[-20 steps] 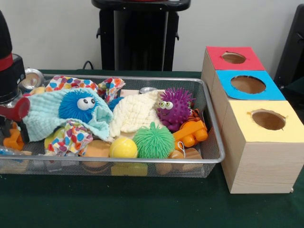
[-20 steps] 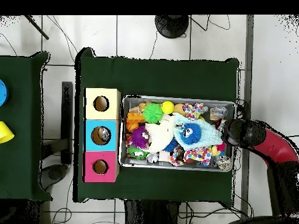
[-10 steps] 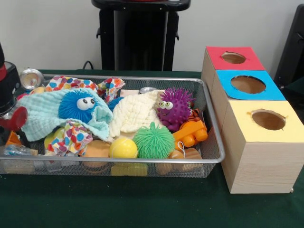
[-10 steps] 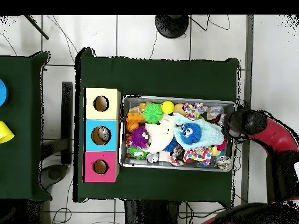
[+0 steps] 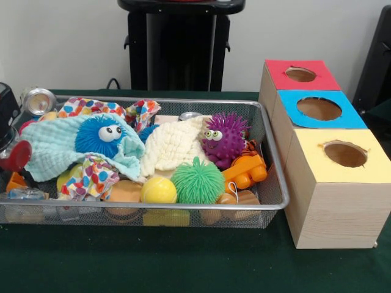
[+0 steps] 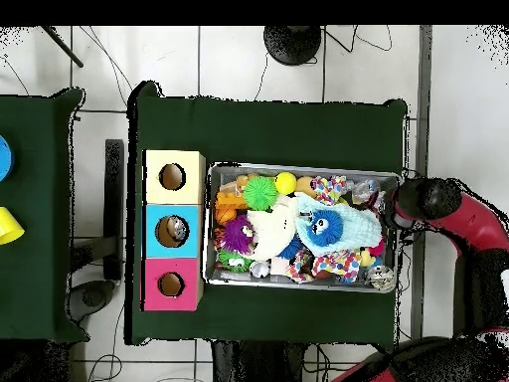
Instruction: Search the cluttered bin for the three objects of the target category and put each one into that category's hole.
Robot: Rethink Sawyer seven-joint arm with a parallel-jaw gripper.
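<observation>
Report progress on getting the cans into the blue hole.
Done: something silvery shows inside the blue hole, probably one can. In hand: nothing that I can see; the gripper hangs at the basket's end. Left: a can in the basket's corner and a second can behind the cream cloth.

Front view: a plain pale wall [image 5: 67, 43] fills the upper frame. A desk [image 5: 183, 262] covered in dark green cloth spans the lower frame. A dark object stands at the right edge, partly cut off.

Overhead view: the floor [image 6: 249, 60] consists of pale tiles with dark joints; thin cables cross it at top and bottom. The green desk occupies the centre. A second green-covered desk [image 6: 40, 249] lies at the left edge. A round dark base [image 6: 291, 42] sits at top centre. Lighting is even and diffuse
</observation>
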